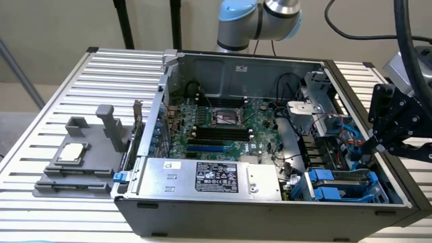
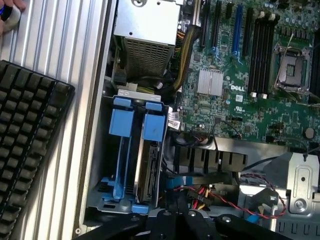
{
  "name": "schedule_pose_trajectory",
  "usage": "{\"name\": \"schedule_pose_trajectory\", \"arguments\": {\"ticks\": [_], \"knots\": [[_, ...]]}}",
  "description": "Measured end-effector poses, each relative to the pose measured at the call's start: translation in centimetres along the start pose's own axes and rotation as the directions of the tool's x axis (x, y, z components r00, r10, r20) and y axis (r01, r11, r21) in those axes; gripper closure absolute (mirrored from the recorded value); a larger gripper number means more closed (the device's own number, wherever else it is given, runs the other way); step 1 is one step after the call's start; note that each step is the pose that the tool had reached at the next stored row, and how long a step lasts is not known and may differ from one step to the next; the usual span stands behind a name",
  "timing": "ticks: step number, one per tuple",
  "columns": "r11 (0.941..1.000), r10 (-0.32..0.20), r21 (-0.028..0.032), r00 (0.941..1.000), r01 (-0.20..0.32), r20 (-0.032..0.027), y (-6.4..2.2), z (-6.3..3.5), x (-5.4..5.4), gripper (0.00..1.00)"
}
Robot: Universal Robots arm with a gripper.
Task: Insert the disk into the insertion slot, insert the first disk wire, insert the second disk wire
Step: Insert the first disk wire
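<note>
The disk (image 2: pixel 148 170) stands on edge inside the insertion slot (image 2: pixel 120 155), clipped in its blue carrier (image 2: pixel 153 125). In the exterior view the insertion slot (image 1: pixel 341 185) with its blue rails sits at the case's front corner on the exterior view's right. My black gripper (image 1: pixel 369 147) hangs over the case just behind that cage, shut. In the wrist view the gripper (image 2: pixel 182 214) is right at a small blue connector (image 2: pixel 175 181) by the disk's back end. Whether it pinches that connector I cannot tell. Red and yellow wires (image 2: pixel 201 192) and a blue wire (image 1: pixel 348 132) lie beside it.
The silver power-supply box (image 1: pixel 209 177) and the green board (image 1: pixel 223 126) fill the rest of the open case. A grey fixture (image 1: pixel 74 162) stands on the slatted table at the exterior view's left. A black keyboard (image 2: pixel 25 145) and a person's hand (image 2: pixel 7 10) lie beside the case.
</note>
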State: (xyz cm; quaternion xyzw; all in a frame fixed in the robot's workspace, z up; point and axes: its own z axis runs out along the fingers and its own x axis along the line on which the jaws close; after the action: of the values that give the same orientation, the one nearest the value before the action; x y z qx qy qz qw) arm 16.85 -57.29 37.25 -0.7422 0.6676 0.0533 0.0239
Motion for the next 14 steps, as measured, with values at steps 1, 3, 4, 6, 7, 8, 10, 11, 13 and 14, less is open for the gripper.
{"name": "schedule_pose_trajectory", "arguments": {"ticks": [1,3,4,6,7,8,10,11,13,14], "knots": [[1.0,0.0,0.0,1.0,0.0,0.0,-0.02,0.19,0.0,0.89],[1.0,0.0,-0.0001,1.0,0.0,-0.0002,-0.05,0.55,-0.1,0.89],[1.0,0.0,-0.0001,1.0,0.0,-0.0003,-0.06,0.74,-0.2,0.89],[1.0,-0.001,-0.0001,1.0,0.001,-0.0002,-0.09,1.14,-0.5,0.89],[1.0,-0.001,-0.0001,1.0,0.001,-0.0004,-0.11,1.35,-0.8,0.89],[1.0,-0.001,-0.0002,1.0,0.001,-0.0005,-0.13,1.54,-1.0,0.88],[1.0,-0.003,-0.0004,1.0,0.003,-0.0006,-0.05,1.67,-1.2,0.82],[1.0,-0.004,-0.0006,1.0,0.004,-0.0006,0.04,1.7,-1.3,0.76],[1.0,-0.008,-0.001,1.0,0.008,-0.0006,0.36,1.73,-1.3,0.69],[0.9999,-0.01,-0.0014,1.0,0.01,-0.0007,0.54,1.74,-1.3,0.69]]}}
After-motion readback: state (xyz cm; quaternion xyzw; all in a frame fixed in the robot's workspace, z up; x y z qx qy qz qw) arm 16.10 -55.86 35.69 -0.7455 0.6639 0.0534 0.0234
